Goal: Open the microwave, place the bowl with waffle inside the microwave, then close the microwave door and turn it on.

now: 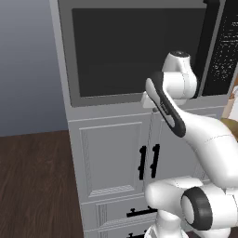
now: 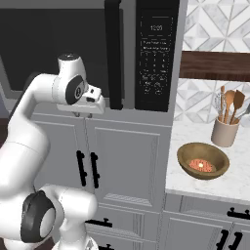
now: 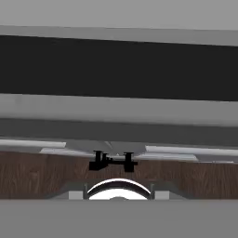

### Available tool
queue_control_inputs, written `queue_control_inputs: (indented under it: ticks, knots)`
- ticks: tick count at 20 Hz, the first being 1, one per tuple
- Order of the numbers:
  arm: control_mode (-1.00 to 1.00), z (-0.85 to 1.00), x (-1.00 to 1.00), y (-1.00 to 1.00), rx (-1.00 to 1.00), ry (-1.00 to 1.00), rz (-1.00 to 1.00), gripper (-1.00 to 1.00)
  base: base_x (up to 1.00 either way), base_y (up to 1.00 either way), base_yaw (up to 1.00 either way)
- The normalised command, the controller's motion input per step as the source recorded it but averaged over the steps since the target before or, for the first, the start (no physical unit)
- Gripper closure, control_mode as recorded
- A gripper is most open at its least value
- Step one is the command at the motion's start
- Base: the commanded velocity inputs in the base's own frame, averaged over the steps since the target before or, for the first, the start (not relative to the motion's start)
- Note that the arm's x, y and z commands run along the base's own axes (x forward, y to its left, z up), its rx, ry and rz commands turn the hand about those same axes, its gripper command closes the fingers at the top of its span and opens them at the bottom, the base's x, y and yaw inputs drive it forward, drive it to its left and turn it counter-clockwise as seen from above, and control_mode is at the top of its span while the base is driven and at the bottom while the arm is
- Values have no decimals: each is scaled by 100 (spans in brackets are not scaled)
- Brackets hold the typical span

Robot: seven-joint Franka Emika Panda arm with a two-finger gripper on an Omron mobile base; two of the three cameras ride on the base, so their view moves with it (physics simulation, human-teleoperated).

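Matt grey microwave (image 2: 128, 110) with dark glossy glass door (image 1: 139, 51), smooth wooden bowl (image 2: 202, 161), pale marble-like counter (image 2: 215, 183).

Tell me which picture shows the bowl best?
The right base view: the whole bowl sits in plain sight on the white counter, beside the microwave, with something reddish inside. In the left base view, a brown sliver at the right edge may be it.
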Motion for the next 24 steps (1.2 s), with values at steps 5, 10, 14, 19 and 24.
queue_control_inputs:
  ticks: [5,10,14,19,24]
  knots:
    - [-100,3,-36,-13,6,-16,0,-100,0,0,0]
    - [-100,52,-53,-34,18,-33,0,-100,0,0,0]
    - [-100,44,-27,-43,1,-15,-1,-100,0,0,0]
    - [-100,28,-10,-57,-13,3,0,-100,0,0,0]
    - [-100,31,3,-34,-15,7,0,-100,0,0,0]
